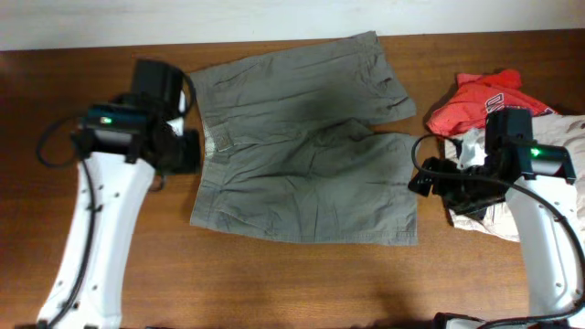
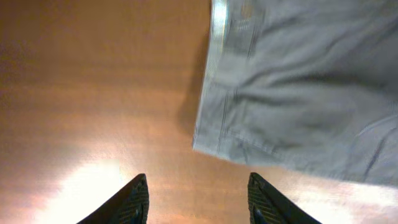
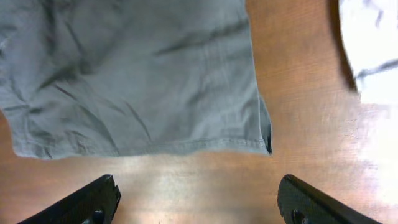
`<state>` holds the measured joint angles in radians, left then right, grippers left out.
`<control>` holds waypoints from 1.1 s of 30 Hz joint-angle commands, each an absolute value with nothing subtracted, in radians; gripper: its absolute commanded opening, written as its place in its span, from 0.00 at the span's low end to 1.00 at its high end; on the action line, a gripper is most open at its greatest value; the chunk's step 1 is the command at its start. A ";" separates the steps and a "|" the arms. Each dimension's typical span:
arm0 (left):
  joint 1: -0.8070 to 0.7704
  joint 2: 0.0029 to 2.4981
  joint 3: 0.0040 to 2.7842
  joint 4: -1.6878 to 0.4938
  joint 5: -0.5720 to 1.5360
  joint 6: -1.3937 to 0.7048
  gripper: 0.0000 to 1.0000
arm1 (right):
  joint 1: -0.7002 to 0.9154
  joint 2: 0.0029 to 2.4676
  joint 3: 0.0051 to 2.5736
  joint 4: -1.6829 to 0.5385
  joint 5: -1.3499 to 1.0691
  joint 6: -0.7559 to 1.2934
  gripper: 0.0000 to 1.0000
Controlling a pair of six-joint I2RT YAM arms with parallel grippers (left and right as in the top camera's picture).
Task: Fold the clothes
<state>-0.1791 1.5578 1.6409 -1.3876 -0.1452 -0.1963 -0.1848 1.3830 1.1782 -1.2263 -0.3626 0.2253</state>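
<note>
- Overhead view: the olive-grey shorts point(image 1: 302, 146) lie spread flat across the middle of the wooden counter point(image 1: 292, 283), wrinkled and with no fold yet made.
- Their long axis runs left to right across the frame. The waistband point(image 1: 208, 137) points to the left edge and the two leg openings to the right, with the upper leg angled a little toward the upper right.
- The left tool point(image 1: 183, 148) sits at centre left, just beside the waistband. In the left wrist view its fingers are parted over bare wood, gripping nothing, and the waistband's corner lies ahead of them at upper centre.
- The right tool point(image 1: 425, 178) sits at centre right, just beside the lower leg's hem point(image 3: 186, 146). In the right wrist view its fingers are spread wide over bare wood, also gripping nothing, with the hem lying just beyond them.
- A red T-shirt point(image 1: 475, 100) and a paler garment point(image 1: 567, 137) are bunched at the right edge, apart from the shorts.
- Judged from this layout, the step in hand is the approach to a first grasp, with one arm at each end of the garment.
- The next move likely calls for both tools to advance and pinch an edge each, waistband corner and hem corner. Lifted together, they could lay one leg over the other along the long axis.
</note>
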 commanded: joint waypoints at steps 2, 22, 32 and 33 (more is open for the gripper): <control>-0.174 1.563 1.406 -1.326 -0.087 -0.258 0.53 | -0.176 1.388 1.093 -1.223 -0.346 0.263 0.87; -0.129 1.550 1.000 -1.005 -0.002 -0.433 0.56 | -0.176 1.388 0.834 -1.036 -0.460 0.314 0.83; -0.083 1.314 1.002 -0.953 0.001 -0.026 0.57 | -0.120 1.272 0.955 -1.032 -0.250 0.090 0.82; -0.090 1.295 1.002 -0.949 0.006 -0.015 0.59 | -0.098 1.254 0.968 -1.032 -0.208 0.072 0.82</control>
<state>-0.0696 1.3857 1.0019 -0.9562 -0.0139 -0.1883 -0.1558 1.3319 0.8986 -1.0286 -0.3599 0.1619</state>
